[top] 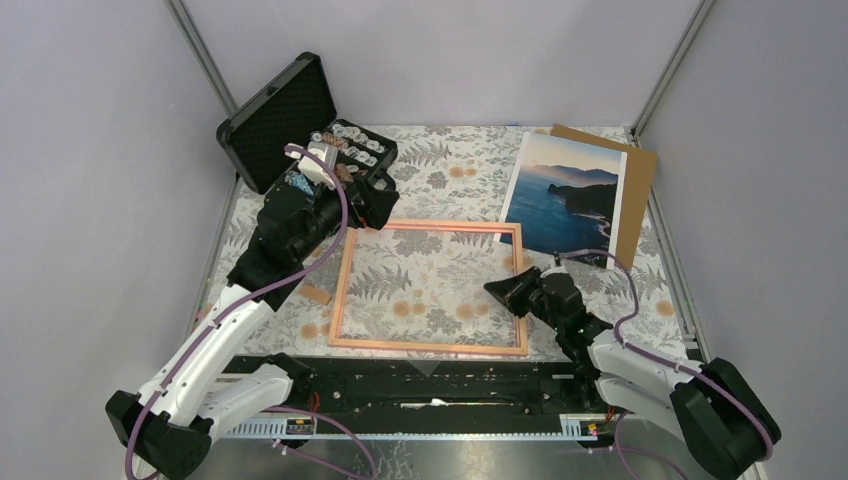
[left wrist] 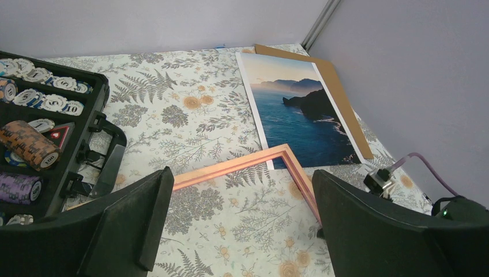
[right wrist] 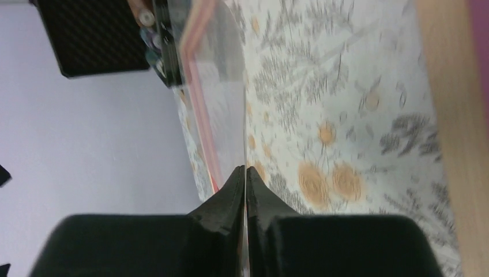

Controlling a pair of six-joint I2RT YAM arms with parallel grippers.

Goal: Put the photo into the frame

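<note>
The frame [top: 430, 228], a thin pinkish-orange border with a clear pane, lies flat mid-table. The photo [top: 565, 192], a blue sea-and-mountain print, lies face up at the back right on a brown backing board [top: 640, 190]. My right gripper [top: 498, 290] sits at the frame's right side. In the right wrist view it [right wrist: 246, 168] is shut on the edge of the clear pane [right wrist: 222, 86]. My left gripper [top: 372, 203] is open and empty above the frame's far left corner. Its view shows the frame's far right corner [left wrist: 285, 151] and the photo [left wrist: 300, 112].
An open black foam-lined case [top: 300, 130] holding poker chips stands at the back left, close to my left gripper; it also shows in the left wrist view [left wrist: 52, 138]. A small brown piece [top: 315, 294] lies left of the frame. Grey walls enclose the table.
</note>
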